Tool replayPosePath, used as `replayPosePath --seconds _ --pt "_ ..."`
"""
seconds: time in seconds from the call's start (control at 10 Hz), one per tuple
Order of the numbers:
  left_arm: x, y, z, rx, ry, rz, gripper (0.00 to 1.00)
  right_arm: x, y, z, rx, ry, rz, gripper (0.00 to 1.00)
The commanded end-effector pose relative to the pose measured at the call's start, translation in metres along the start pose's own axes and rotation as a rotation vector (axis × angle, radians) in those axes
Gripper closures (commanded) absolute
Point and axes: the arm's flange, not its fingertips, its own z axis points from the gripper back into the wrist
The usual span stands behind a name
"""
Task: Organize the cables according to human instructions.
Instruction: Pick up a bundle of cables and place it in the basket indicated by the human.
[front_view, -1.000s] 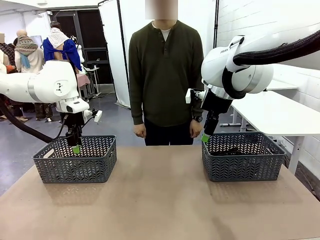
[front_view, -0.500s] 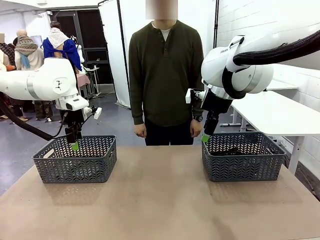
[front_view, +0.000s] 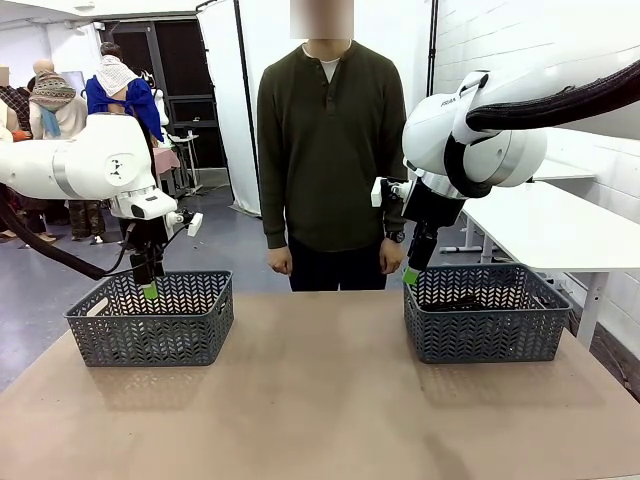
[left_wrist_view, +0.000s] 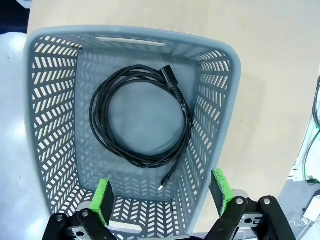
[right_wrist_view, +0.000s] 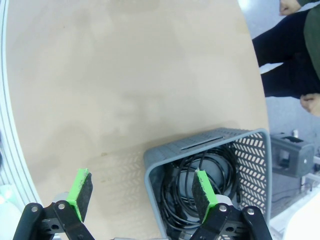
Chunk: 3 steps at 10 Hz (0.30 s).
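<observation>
Fingers of the left gripper (left_wrist_view: 162, 192) are spread wide and hold nothing; directly below them a coiled black rubbery cable (left_wrist_view: 141, 118) lies flat in the grey plastic lattice basket (front_view: 150, 318) near the tabletop's left edge. Right gripper (right_wrist_view: 141, 194), equally open and empty, straddles the inner side wall of the right-edge grey basket (right_wrist_view: 153, 174), containing tangled black cables (right_wrist_view: 187, 187).

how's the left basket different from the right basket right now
The left basket holds one black cable, lying flat in a neat round coil on its floor; the right basket holds a denser pile of overlapping black cables. The left gripper hovers open over the middle of its basket, while the right gripper hangs open straddling its basket's wall. Both are grey lattice baskets on the brown table.
</observation>
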Motion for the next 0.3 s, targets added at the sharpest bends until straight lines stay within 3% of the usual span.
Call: replayPosePath --seconds 0.0,0.2 --pt "-0.0007 -0.0004 -0.0006 0.0 0.007 -0.003 0.0 0.0003 0.0 -0.0008 -0.004 0.002 -0.006 0.0" --pt "-0.0007 -0.0004 -0.0006 0.0 0.007 -0.003 0.0 0.0003 0.0 -0.0008 -0.004 0.002 -0.006 0.0"
